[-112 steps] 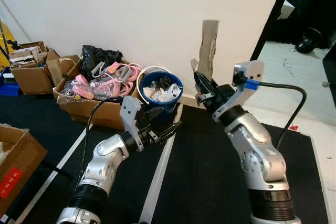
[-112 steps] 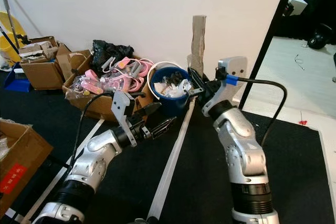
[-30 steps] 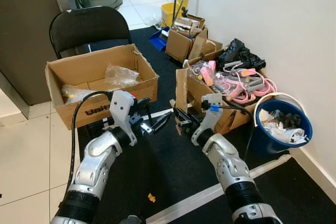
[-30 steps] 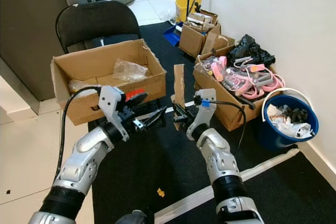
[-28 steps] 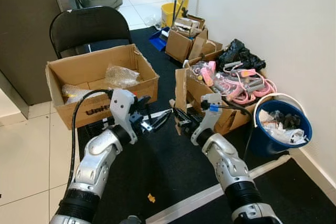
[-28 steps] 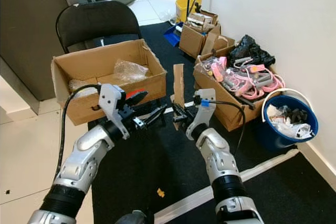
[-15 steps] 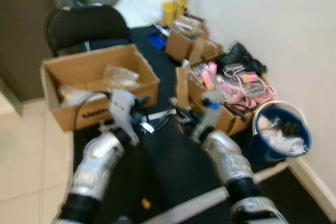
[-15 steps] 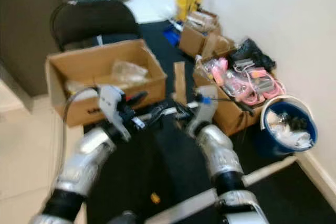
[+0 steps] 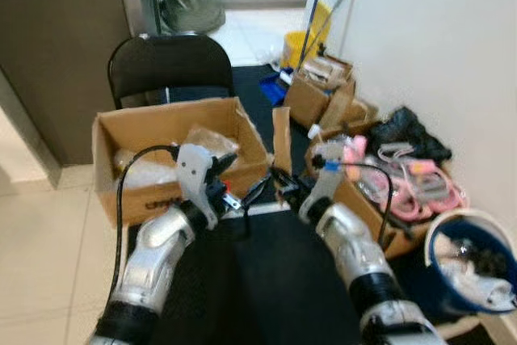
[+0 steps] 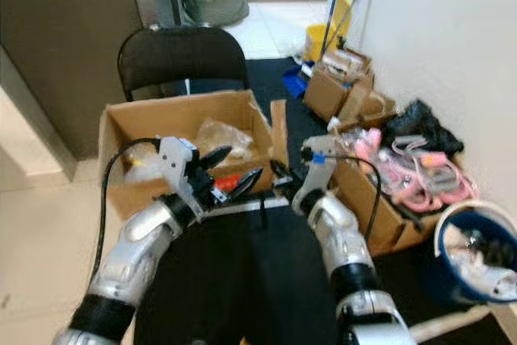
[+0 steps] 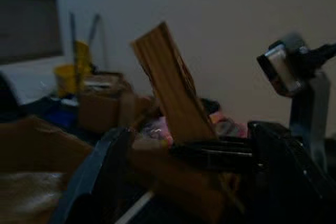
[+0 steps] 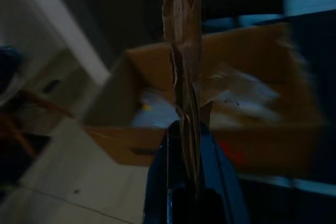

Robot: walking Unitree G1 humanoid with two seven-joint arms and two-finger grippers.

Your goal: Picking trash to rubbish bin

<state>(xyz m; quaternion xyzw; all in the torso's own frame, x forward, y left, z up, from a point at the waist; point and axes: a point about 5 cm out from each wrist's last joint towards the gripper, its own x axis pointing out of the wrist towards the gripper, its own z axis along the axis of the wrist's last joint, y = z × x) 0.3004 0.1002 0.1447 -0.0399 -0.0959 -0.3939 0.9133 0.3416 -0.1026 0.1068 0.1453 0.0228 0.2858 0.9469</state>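
Note:
A tall brown cardboard strip point(image 9: 281, 138) stands upright in my right gripper point(image 9: 282, 184), which is shut on its lower end; the right wrist view has the strip point(image 12: 181, 51) pinched between the fingers. My left gripper point(image 10: 233, 169) hovers open just left of it, holding nothing, in front of a large open cardboard box point(image 9: 161, 131). The left wrist view catches the strip point(image 11: 173, 98) and the right gripper's fingers point(image 11: 215, 150) close ahead. The blue rubbish bucket point(image 9: 472, 268), part full of trash, sits at the lower right by the wall.
A black chair point(image 9: 170, 66) stands behind the large box. A box of pink items point(image 9: 408, 187), a black bag point(image 9: 412, 131), smaller boxes point(image 9: 315, 94) and a yellow mop bucket point(image 9: 303, 38) line the white wall. Black mat underfoot, pale tiles to the left.
The camera has swung left and blurred on the way, so the bucket has slid to the lower right. My right gripper still holds the strip; the left stays open.

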